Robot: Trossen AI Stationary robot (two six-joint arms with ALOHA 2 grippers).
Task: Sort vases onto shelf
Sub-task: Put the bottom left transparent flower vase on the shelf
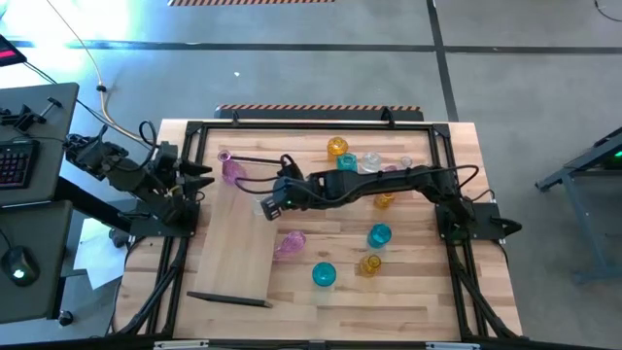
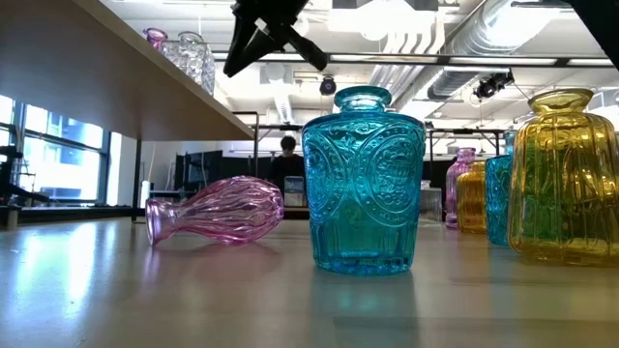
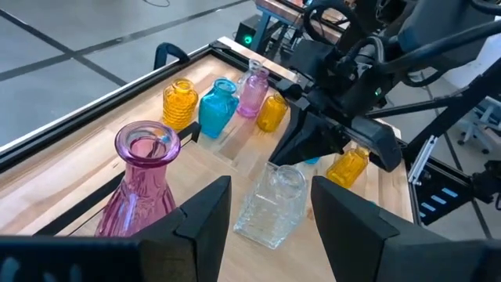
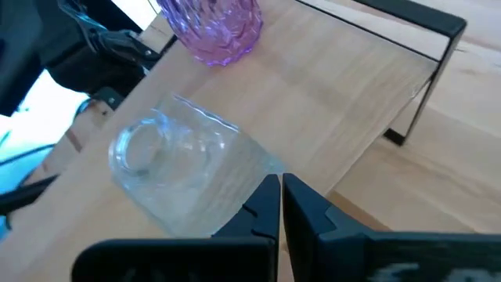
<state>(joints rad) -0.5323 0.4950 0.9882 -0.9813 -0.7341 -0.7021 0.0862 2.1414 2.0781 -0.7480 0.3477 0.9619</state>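
Fingers of the right tool (image 4: 280, 205) were pressed together with nothing between them, hovering just beside a clear ribbed glass vase (image 4: 184, 176) standing on the long light-wood shelf (image 1: 233, 243). Seemingly the vase had been set there as a sorted piece, and the tool stood close above its side rather than around it. That vase stood upright, its long axis vertical and its mouth pointing up. Near it on the same board stood a tall pink glass vase with a flared lip (image 3: 141, 176), also upright, mouth up.

At the table's left edge the left tool (image 3: 266, 215) waited with its fingers spread, holding nothing, aimed across the shelf toward both vases.

Beyond the shelf, on the butcher-block table (image 1: 418, 292), unsorted pieces remained. A pink fluted glass vase (image 2: 218, 211) lay on its side, its long axis level with the table and its mouth pointing toward the shelf side; I judged it would need righting before shelving. A squat teal embossed glass bottle (image 2: 363, 184) stood upright near it, and an amber-yellow ribbed glass jar (image 2: 566, 179) stood upright beyond that.
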